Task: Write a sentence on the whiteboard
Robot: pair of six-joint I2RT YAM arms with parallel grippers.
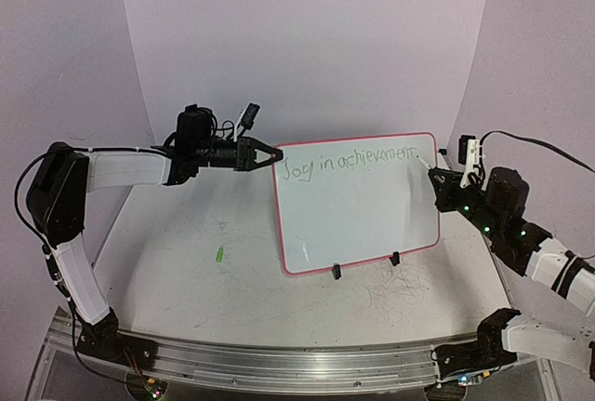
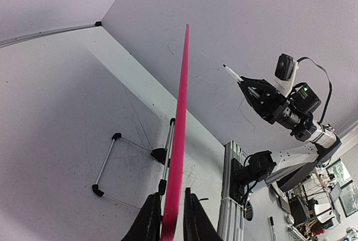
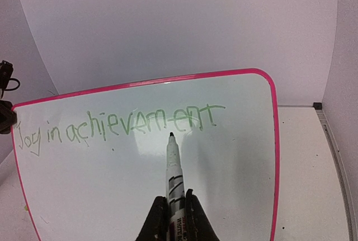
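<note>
Many scribbles are marking the bench, pale backdrop curving behind; my left end effector is pinching the whiteboard, right end effector clamping a marker.

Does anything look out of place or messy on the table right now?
A small green piece, possibly a marker cap, lies loose on the table left of the whiteboard. Grey scribbles mark the table by the board's feet.
</note>
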